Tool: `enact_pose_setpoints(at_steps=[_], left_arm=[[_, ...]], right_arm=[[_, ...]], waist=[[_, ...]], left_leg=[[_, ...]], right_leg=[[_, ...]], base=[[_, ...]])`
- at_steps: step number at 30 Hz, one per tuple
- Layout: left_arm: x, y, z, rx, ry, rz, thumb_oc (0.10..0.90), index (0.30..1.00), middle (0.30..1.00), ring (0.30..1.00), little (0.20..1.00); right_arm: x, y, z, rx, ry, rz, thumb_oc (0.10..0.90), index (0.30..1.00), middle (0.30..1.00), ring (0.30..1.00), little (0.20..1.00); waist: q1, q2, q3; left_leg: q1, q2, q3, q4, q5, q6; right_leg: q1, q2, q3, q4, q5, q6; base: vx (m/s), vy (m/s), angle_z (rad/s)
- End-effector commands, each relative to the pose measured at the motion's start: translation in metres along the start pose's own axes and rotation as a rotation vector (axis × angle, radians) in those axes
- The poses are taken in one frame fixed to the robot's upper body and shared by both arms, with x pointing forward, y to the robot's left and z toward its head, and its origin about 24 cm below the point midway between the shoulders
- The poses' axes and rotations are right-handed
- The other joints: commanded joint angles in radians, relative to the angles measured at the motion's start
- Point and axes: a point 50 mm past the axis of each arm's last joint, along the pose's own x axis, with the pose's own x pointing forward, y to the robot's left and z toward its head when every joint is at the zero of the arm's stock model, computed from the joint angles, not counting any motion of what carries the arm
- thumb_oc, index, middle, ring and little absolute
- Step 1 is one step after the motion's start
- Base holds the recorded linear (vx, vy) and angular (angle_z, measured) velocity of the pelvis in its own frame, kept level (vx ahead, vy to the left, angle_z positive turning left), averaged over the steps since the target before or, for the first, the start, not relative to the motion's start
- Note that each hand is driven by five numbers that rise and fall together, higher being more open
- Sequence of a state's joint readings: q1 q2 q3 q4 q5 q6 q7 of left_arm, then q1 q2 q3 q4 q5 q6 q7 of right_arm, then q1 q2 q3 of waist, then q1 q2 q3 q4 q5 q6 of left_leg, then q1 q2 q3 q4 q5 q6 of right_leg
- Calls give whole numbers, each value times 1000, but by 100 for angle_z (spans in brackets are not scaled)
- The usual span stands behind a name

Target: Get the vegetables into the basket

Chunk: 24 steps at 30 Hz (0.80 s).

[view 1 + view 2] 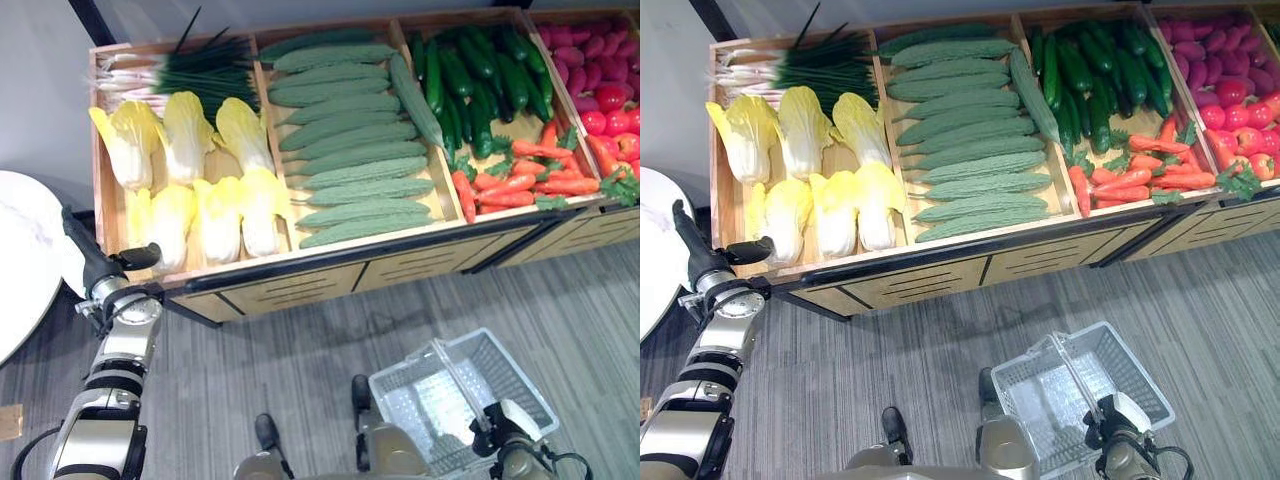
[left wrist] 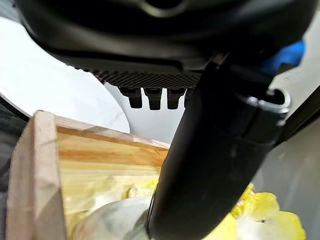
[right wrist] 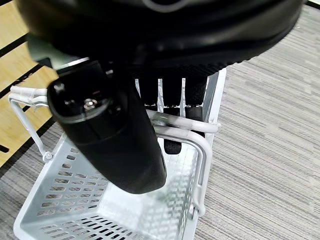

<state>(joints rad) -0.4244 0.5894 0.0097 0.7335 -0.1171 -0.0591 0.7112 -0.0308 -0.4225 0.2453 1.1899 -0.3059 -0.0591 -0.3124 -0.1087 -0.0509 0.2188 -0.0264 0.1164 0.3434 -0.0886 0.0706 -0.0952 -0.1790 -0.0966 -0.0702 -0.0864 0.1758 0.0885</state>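
Silver-grey arms, dark, seemingly ridged left hand (image 1: 88,255)

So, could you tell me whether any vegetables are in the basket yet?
No, the basket that the right hand holds by its handle has only bare white mesh inside.

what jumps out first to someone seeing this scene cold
The long wooden stand packed with vegetables: yellow cabbages at its left end, pale green gourds in the middle, carrots further right. Below it, the right hand curls round the handle of an empty white basket; the left hand reaches up by the cabbages.
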Motion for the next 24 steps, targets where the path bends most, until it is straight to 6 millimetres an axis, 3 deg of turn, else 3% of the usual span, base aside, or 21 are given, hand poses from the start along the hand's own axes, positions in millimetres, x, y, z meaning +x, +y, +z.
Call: enact_pose_setpoints(at_steps=[1, 5, 14, 20, 24], left_arm=[[23, -3, 62, 1, -219, 5, 900, 1000, 1000, 1000, 1000], [14, -10, 62, -166, -182, -16, 900, 1000, 1000, 1000, 1000], [-15, -13, 78, -538, -203, -30, 900, 1000, 1000, 1000, 1000], [-33, 8, 90, -702, -306, -9, 900, 1000, 1000, 1000, 1000], [-41, 22, 83, -703, -331, 15, 900, 1000, 1000, 1000, 1000]], right_arm=[[6, -24, 0, -21, -3, -81, 400, 300, 300, 300, 300], [6, -19, 9, -1, -33, -68, 400, 300, 300, 300, 300], [1, -8, 2, 20, -18, -40, 400, 300, 300, 300, 300], [-3, -2, -9, 66, 28, -23, 400, 300, 300, 300, 300], [-6, 4, -14, 92, 47, -4, 400, 300, 300, 300, 300]], waist=[[-25, -28, -26], [-23, -34, -23], [-12, -39, -21], [11, -40, -21], [22, -38, -26]], left_leg=[[-19, 10, -21, 1, 16, -14], [-16, 12, -16, 1, 13, -14], [9, 16, -24, 1, 6, -16], [20, 17, -41, 1, 3, -15], [25, 16, -50, 1, 2, -15]], right_leg=[[19, -66, 29, 25, -13, 98], [14, -63, 38, 28, -18, 95], [41, -58, 32, 25, -32, 89], [65, -58, 14, 22, -39, 86], [84, -59, -1, 16, -44, 85]], base=[[4, 2, -6], [15, -4, -5], [10, -21, -1], [4, -17, -1], [2, -15, 9]])
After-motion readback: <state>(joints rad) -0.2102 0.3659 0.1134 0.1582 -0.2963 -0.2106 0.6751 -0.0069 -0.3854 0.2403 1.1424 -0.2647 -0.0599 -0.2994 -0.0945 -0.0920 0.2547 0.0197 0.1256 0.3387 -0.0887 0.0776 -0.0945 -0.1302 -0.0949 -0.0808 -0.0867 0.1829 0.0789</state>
